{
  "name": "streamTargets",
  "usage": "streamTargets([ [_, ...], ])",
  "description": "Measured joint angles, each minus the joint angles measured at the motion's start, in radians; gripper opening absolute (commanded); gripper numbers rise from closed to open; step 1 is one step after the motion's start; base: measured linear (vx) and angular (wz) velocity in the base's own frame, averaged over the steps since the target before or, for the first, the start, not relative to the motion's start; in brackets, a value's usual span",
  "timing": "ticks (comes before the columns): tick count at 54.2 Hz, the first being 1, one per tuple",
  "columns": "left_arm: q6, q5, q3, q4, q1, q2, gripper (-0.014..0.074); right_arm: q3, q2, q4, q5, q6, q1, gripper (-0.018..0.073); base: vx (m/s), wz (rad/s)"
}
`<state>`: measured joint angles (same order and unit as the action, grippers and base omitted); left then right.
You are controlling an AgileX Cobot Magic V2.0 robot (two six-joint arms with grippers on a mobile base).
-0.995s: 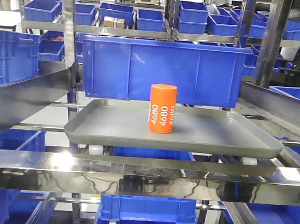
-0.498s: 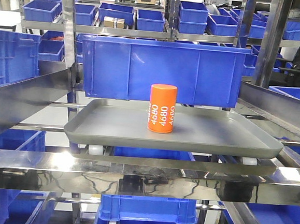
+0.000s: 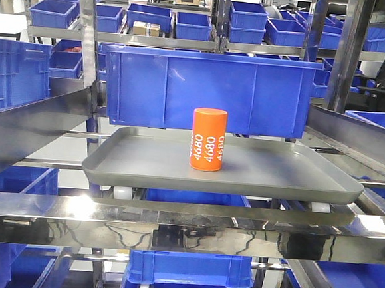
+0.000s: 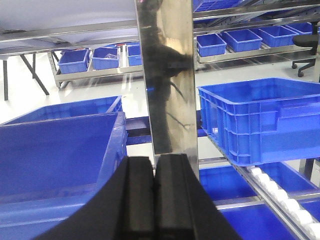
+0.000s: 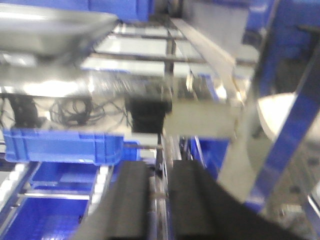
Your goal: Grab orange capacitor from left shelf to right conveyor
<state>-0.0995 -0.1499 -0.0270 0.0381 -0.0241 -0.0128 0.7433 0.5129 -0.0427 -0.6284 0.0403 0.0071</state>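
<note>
The orange capacitor stands upright in the middle of the shallow grey tray on the steel-frame left shelf. White "4680" runs down its side. Neither gripper shows in the front view. My left gripper is shut and empty, with a shiny steel post just ahead of it. My right gripper is slightly open and empty, below the shelf's front rail. That view is blurred, and the tray's upper side shows at its top left. The right conveyor is out of view.
A large blue bin stands right behind the tray, with several more blue bins on the racks behind and below. A steel front rail crosses below the tray. Blue crates and white rollers flank the left gripper.
</note>
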Motion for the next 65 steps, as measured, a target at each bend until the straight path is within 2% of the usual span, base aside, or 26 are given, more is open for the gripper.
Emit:
streamTargets([
  [5,0.000,0.000,0.000,0.000,0.000,0.000,-0.0006,0.039,0.027,0.053,0.000,0.056,0.000,0.0603,0.00,0.00],
  [11,0.000,0.000,0.000,0.000,0.000,0.000,-0.0006,0.093,0.088,0.146,-0.001,0.157,0.000,0.0729,0.00,0.00],
  [21,0.000,0.000,0.000,0.000,0.000,0.000,-0.0006,0.187,0.221,0.351,-0.032,0.343,0.000,0.0722,0.00,0.00],
  [34,0.000,0.000,0.000,0.000,0.000,0.000,-0.0006,0.319,0.398,0.712,-0.048,0.649,0.000,0.0694,0.00,0.00],
  [42,0.000,0.000,0.000,0.000,0.000,0.000,-0.0006,0.396,0.507,0.890,-0.058,0.803,0.000,0.0691,0.00,0.00],
  [55,0.000,0.000,0.000,0.000,0.000,0.000,-0.0006,0.519,0.697,1.093,-0.095,0.947,0.000,0.0686,0.00,0.00],
  [65,0.000,0.000,0.000,0.000,0.000,0.000,-0.0006,0.592,0.819,1.155,-0.110,0.991,0.036,0.0680,0.00,0.00],
])
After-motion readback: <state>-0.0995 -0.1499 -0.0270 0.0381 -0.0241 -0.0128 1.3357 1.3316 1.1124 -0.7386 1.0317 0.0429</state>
